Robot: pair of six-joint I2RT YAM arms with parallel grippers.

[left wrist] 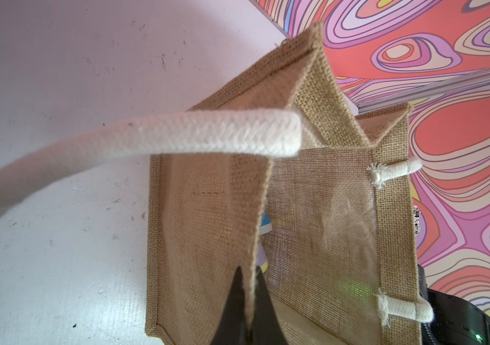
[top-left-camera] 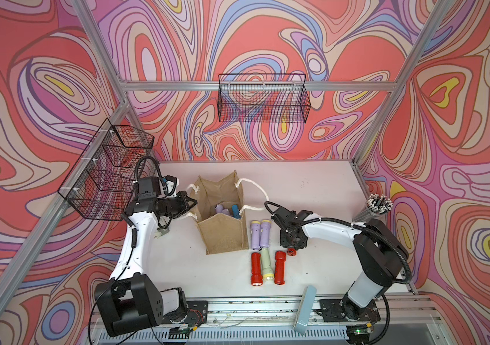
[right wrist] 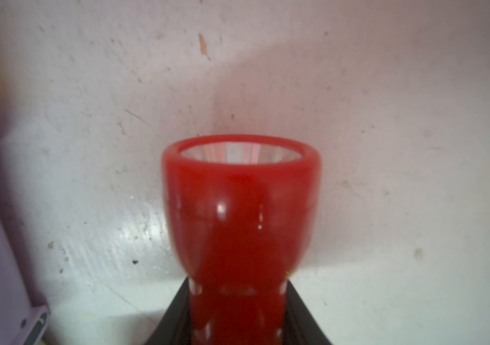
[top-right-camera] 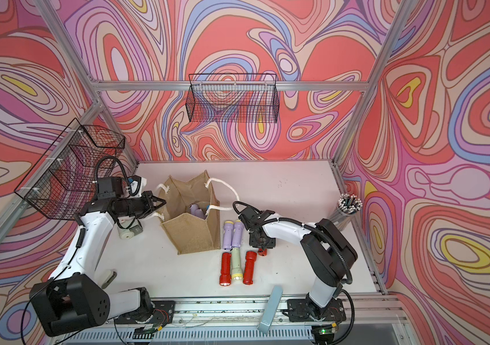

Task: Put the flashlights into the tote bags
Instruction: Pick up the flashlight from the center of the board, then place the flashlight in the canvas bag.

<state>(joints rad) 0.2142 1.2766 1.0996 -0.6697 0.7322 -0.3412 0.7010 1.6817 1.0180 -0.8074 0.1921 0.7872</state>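
The wall of the tote bag (top-left-camera: 223, 236) nearest the left claw (top-left-camera: 191, 204) is being pinched at its rim. In the left wrist view, the burlap edge (left wrist: 252, 239) is being clamped between the black fingers (left wrist: 235, 298) of that claw (left wrist: 249, 277), which is being kept fully closed on the fabric. The bag is being held upright and open-mouthed just beyond the claw's tips, and a lilac flashlight (top-left-camera: 219, 208) and a blue flashlight (top-left-camera: 235, 210) are being shown inside it.

A red flashlight (right wrist: 239, 209) is being gripped by the right claw (right wrist: 239, 316), narrowed onto the barrel from both sides, with the flared head being pointed out past the fingertips over the white table (right wrist: 387, 179). In both top views only a small part of it (top-left-camera: 291, 252) is being shown under this claw (top-left-camera: 291, 248); whether it is being lifted off the table cannot be told.

Between the right claw and the bag, a pair of lilac flashlights (top-left-camera: 255, 236) is being left lying side by side. Near the right claw, on its bag-facing side and further toward the robot's base, a pale green flashlight (top-left-camera: 266, 264) is being flanked by two loose red flashlights (top-left-camera: 256, 268) (top-left-camera: 280, 267).
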